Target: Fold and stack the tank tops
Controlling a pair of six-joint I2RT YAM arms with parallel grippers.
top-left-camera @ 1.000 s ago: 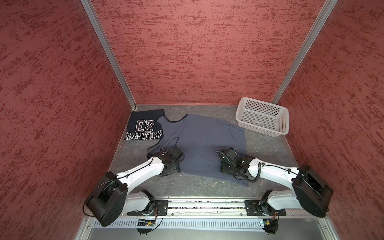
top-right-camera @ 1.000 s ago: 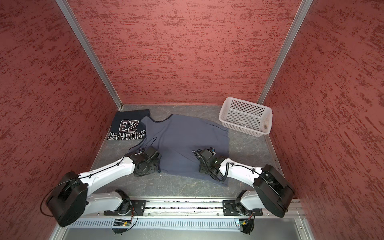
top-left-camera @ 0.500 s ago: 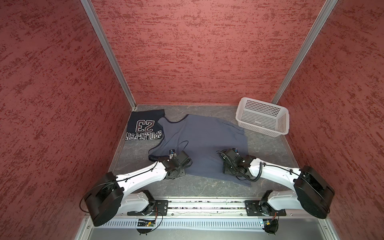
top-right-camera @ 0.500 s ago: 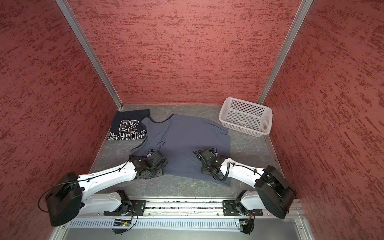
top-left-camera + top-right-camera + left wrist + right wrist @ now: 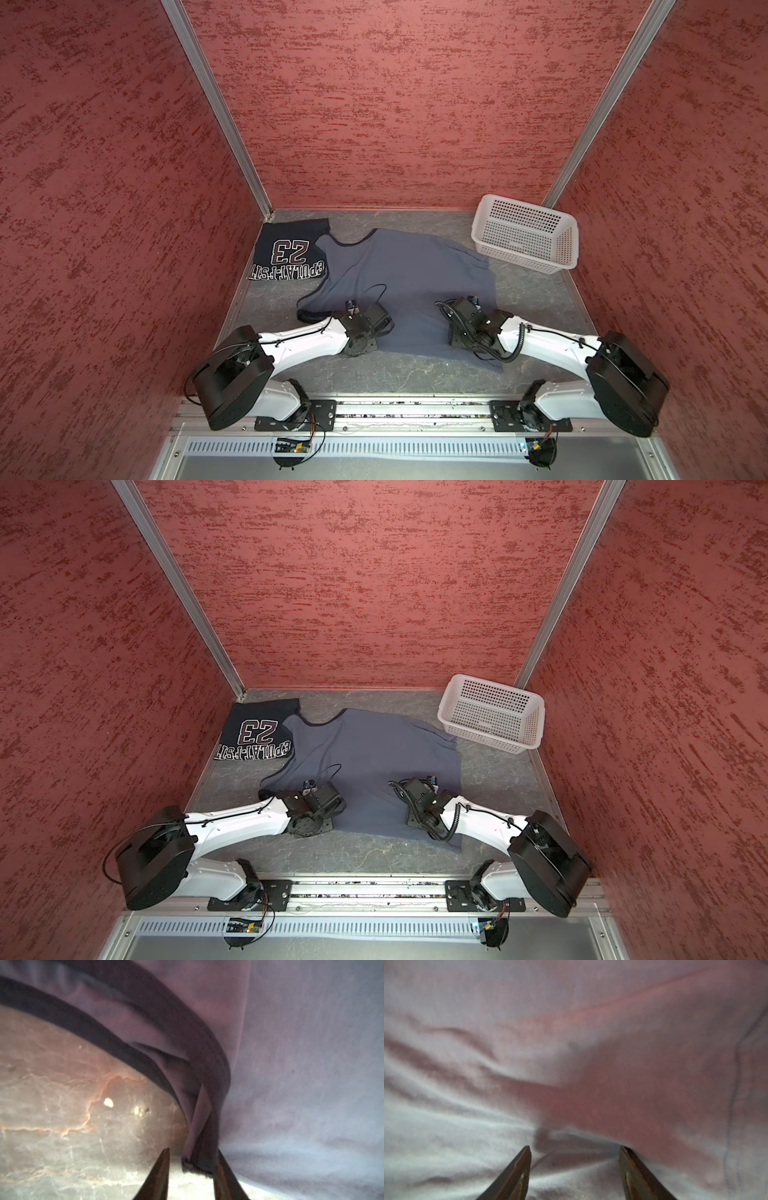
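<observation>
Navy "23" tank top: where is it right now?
In both top views the navy tank top lies folded in the far left corner of the table, beside the left wall, with the shoulder of the blue-grey tank top overlapping its right edge.

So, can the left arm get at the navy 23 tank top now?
Probably yes: the navy 23 tank top lies on that arm's side, with only part of the blue-grey tank top between. But the left gripper straddles a strap of the blue-grey tank top, whose shoulder overlaps the navy one's edge.
</observation>
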